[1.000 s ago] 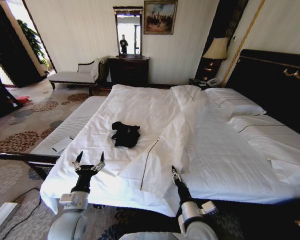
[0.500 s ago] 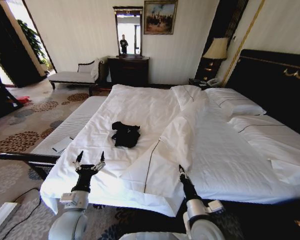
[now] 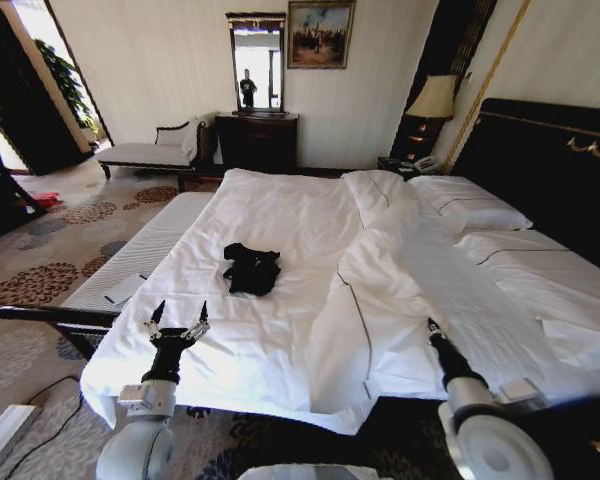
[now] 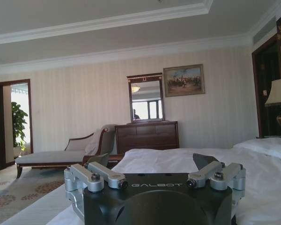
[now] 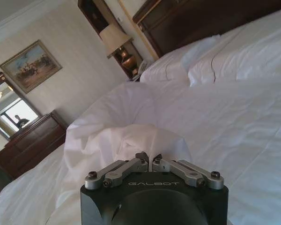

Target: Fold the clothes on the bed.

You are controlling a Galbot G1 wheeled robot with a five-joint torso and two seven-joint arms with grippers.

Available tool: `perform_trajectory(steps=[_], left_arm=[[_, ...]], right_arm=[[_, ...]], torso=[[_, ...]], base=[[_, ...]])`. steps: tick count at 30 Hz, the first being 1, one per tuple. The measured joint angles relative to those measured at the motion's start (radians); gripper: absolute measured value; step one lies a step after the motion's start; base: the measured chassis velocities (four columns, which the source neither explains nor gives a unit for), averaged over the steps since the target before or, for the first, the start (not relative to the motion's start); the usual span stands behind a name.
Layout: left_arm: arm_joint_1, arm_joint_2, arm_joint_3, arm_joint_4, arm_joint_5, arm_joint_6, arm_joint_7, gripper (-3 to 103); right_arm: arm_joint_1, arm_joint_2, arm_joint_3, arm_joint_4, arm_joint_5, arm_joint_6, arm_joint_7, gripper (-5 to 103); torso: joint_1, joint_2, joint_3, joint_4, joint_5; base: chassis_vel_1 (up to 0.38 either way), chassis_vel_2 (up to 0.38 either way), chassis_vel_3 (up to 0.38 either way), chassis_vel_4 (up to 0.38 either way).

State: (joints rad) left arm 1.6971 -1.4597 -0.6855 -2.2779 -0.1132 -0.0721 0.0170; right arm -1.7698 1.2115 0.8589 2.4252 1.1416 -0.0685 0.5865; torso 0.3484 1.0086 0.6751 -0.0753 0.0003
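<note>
Soft black T-shirt (image 3: 251, 269) crumpled mid-bed (image 3: 280, 215) — right pincer (image 5: 151, 159) pinching puffy white duvet (image 3: 375, 300) near side edge, left pincer (image 3: 178, 318) spread wide.

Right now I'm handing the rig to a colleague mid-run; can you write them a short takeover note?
Left gripper: open, hovering over the near edge of the bed, holding nothing.
Right gripper: shut on the white duvet, a bunched fold pinched between its fingertips, on the robot's right side of the bed.
Black T-shirt: crumpled in a heap on the duvet, beyond the left gripper, touched by neither gripper.
Done: none of the folding.
Left: spread the shirt flat, then fold it.
</note>
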Motion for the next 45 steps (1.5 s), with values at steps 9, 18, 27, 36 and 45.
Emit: perform_trajectory(steps=[9,18,27,36,45], left_arm=[[-0.003,0.011,-0.013,-0.006,-0.018,0.002,0.000,100],[-0.015,0.017,-0.011,0.004,-0.025,0.003,-0.001,100],[-0.040,0.030,-0.002,0.034,-0.041,0.005,-0.001,100],[-0.062,0.059,-0.004,0.072,-0.084,0.006,-0.001,100],[-0.089,0.093,-0.002,0.115,-0.123,0.002,-0.001,100]], right_arm=[[-0.010,-0.053,0.213,-0.032,0.012,0.030,0.054,0],[-0.056,0.007,0.413,-0.033,0.019,0.079,0.085,0],[-0.091,0.043,0.496,-0.130,-0.013,0.118,0.134,0],[-0.118,0.104,0.492,-0.181,-0.079,0.152,0.143,0],[-0.153,0.135,0.514,-0.244,-0.104,0.162,0.151,0]], torso=[[0.000,0.000,0.000,0.0001,-0.0001],[0.000,0.000,0.000,-0.0002,-0.0003],[0.000,0.000,0.000,0.0000,-0.0001],[0.000,0.000,0.000,0.0002,-0.0002],[0.000,0.000,0.000,0.0004,-0.0003]], base=[[0.000,0.000,0.000,0.000],[0.000,0.000,0.000,0.000],[0.000,0.000,0.000,0.000],[0.000,0.000,0.000,0.000],[0.000,0.000,0.000,0.000]])
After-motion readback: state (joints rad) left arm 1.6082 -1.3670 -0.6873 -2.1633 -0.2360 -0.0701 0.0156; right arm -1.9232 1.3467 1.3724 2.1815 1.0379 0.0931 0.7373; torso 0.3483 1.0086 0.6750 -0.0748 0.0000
